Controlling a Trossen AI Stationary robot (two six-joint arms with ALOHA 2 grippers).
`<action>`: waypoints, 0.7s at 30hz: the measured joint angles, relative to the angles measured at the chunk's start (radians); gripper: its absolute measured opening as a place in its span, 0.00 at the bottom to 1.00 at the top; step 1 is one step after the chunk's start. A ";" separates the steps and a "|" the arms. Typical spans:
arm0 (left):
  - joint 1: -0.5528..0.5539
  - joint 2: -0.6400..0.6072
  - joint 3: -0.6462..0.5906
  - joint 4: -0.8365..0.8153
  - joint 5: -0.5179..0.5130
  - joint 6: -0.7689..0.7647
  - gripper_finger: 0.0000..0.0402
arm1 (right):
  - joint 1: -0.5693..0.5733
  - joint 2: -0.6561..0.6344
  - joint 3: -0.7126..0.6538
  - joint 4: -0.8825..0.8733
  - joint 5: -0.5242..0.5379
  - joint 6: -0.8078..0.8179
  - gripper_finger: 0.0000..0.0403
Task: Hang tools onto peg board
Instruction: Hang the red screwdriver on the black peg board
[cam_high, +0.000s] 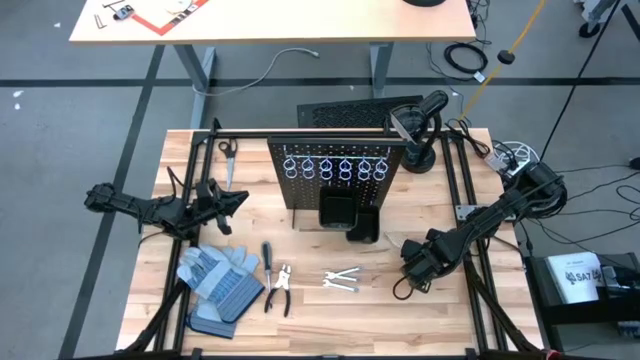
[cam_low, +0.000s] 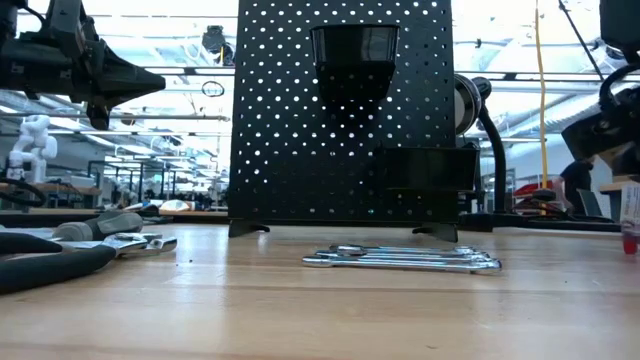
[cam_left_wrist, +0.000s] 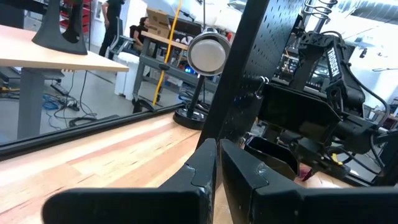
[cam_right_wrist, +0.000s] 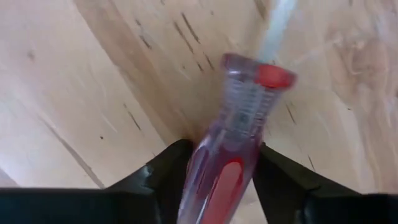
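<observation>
The peg board (cam_high: 335, 175) stands upright at the table's far middle, with a row of silver rings (cam_high: 335, 167) and a black bin (cam_high: 338, 210). Silver wrenches (cam_high: 340, 281) lie flat in front of it. Pliers (cam_high: 279, 290) and a grey-handled screwdriver (cam_high: 268, 256) lie flat to their left. My right gripper (cam_high: 408, 262) points down at the board's near right, its fingers around the red-handled screwdriver (cam_right_wrist: 242, 118). My left gripper (cam_high: 238, 200) hangs level left of the board, shut on nothing. My right gripper has the screwdriver's clear red handle (cam_right_wrist: 221, 168) between its two fingers (cam_right_wrist: 168, 168), one on each side. The fingers come from above, pointing down, and lie across the handle. The silver shaft (cam_right_wrist: 273, 25) runs away from the fingers over the wood. Whether it is lifted, I cannot tell.
Blue-grey work gloves (cam_high: 215, 280) lie at the near left. Scissors (cam_high: 227, 150) lie at the far left, beside the frame rail. A black stand with a round head (cam_high: 420, 130) rises at the board's far right, behind it a flat ribbed mat (cam_high: 345, 113). Cables crowd the right edge.
</observation>
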 joint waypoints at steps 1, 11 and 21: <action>0.000 0.000 0.000 0.000 0.000 0.000 0.08 | 0.000 0.000 -0.001 0.005 0.000 -0.010 0.34; 0.000 0.000 0.000 0.001 0.000 -0.001 0.08 | 0.001 0.003 0.022 -0.050 0.012 -0.026 0.31; 0.000 0.000 0.000 0.001 0.000 0.000 0.08 | 0.002 0.007 0.178 -0.368 0.041 -0.039 0.31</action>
